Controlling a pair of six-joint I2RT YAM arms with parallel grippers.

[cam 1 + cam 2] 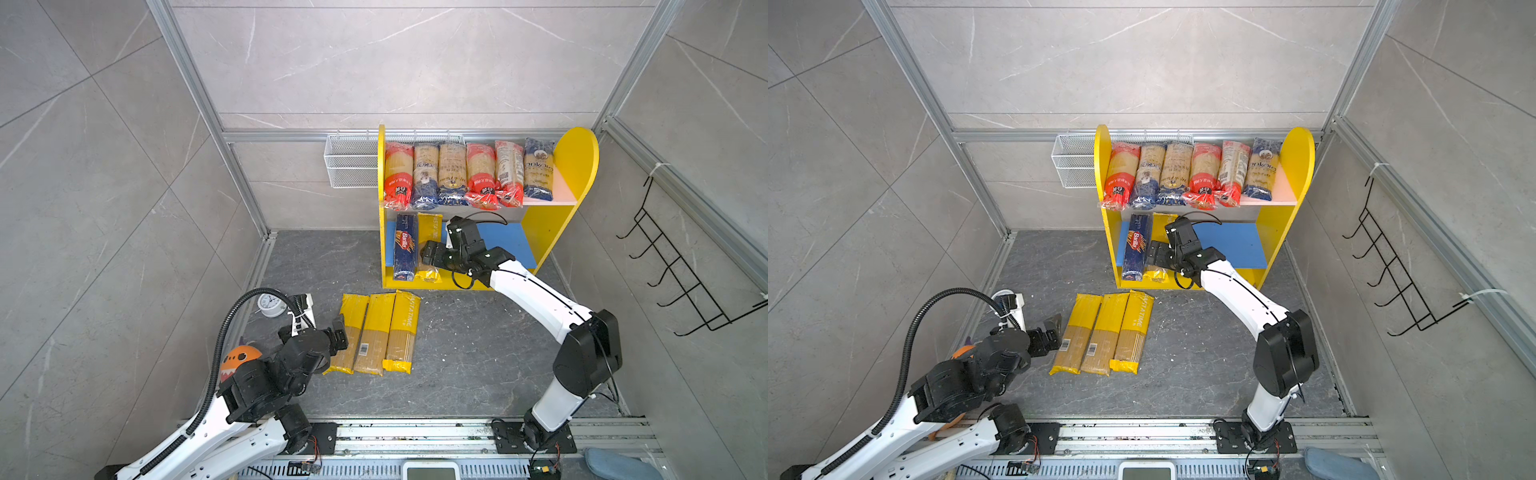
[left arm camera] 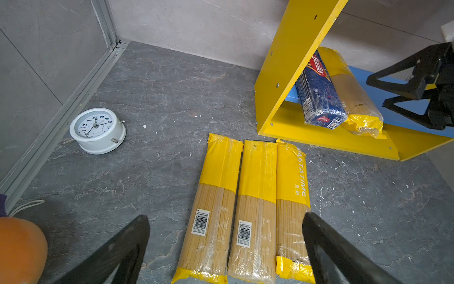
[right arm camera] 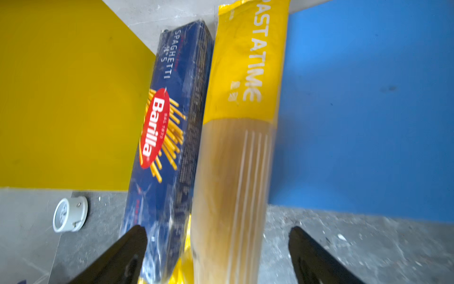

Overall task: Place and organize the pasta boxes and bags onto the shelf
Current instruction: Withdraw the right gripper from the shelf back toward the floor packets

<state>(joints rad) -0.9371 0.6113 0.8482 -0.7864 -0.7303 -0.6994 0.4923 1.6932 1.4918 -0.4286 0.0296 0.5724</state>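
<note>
The shelf (image 1: 577, 162) stands at the back right, and several red- and blue-ended pasta bags (image 1: 453, 174) lie side by side on its pink upper board. On the blue lower board (image 1: 503, 241) a dark-blue Barilla box (image 1: 405, 247) lies against the left panel. A yellow-ended bag (image 3: 243, 123) rests beside the box. My right gripper (image 3: 217, 230) is open over that bag's near end, its jaws clear of the bag. Three yellow-ended bags (image 1: 380, 332) lie on the floor in front of the shelf. My left gripper (image 2: 226, 217) hovers open above their near ends.
A white alarm clock (image 1: 272, 304) and an orange toy (image 1: 239, 359) sit by the left wall near my left arm. A white wire mesh basket (image 1: 351, 162) hangs left of the shelf. A black hook rack (image 1: 681, 266) is on the right wall.
</note>
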